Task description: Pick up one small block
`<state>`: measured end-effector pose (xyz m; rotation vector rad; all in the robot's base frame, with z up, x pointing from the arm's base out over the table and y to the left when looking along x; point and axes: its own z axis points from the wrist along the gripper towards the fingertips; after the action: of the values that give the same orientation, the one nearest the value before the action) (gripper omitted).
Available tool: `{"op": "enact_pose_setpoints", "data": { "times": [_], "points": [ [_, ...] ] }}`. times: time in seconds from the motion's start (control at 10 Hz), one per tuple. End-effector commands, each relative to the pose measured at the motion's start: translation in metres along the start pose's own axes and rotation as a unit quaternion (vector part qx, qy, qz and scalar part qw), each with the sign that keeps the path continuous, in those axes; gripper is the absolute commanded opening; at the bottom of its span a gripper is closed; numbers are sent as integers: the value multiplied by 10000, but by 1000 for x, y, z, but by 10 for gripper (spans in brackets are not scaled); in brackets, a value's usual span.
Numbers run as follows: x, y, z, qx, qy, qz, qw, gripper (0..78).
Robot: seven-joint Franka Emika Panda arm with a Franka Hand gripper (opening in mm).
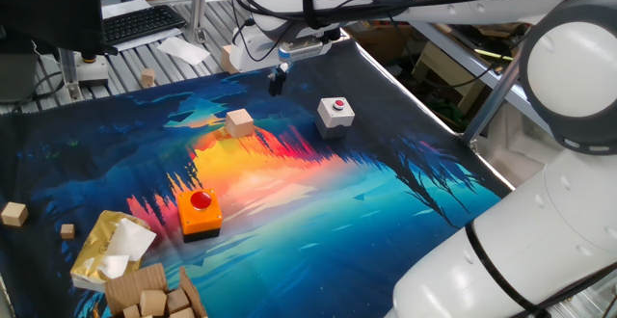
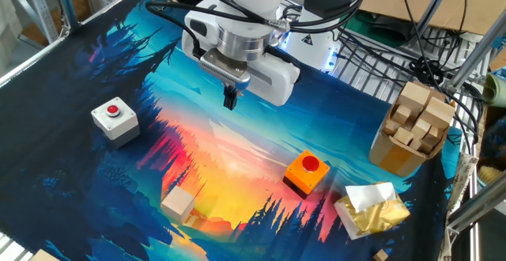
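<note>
The small block (image 1: 239, 122) is a pale tan wooden cube lying on the colourful mat, left of the white red-button box (image 1: 335, 112). In the other fixed view the block (image 2: 178, 205) lies near the mat's front edge. My gripper (image 1: 277, 82) hangs above the mat behind and to the right of the block, well apart from it. In the other fixed view the gripper (image 2: 230, 100) has its dark fingers pressed together and holds nothing.
An orange box with a red button (image 1: 199, 213) sits on the mat. A cardboard box of piled brown cubes (image 2: 411, 122) and a crumpled yellow-white packet (image 2: 371, 207) stand off to one side. Tiny wooden cubes (image 1: 13, 213) lie beyond the mat's edge.
</note>
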<state>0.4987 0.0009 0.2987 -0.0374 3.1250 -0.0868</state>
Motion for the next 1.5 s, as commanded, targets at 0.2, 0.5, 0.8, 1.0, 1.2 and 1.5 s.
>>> {"op": "enact_pose_setpoints", "data": {
  "times": [0.2, 0.5, 0.8, 1.0, 1.2, 1.5],
  "points": [
    [-1, 0, -1, 0, -11, -2, 10000, 0],
    [-1, 0, -1, -1, -11, -3, 10000, 0],
    [-1, 0, -1, -10, -12, 14, 10000, 0],
    [0, 1, -1, -16, -16, 31, 10000, 0],
    [0, 1, -2, -24, -16, 43, 10000, 0],
    [-1, 2, -2, -27, -30, 76, 10000, 0]
  ]
}}
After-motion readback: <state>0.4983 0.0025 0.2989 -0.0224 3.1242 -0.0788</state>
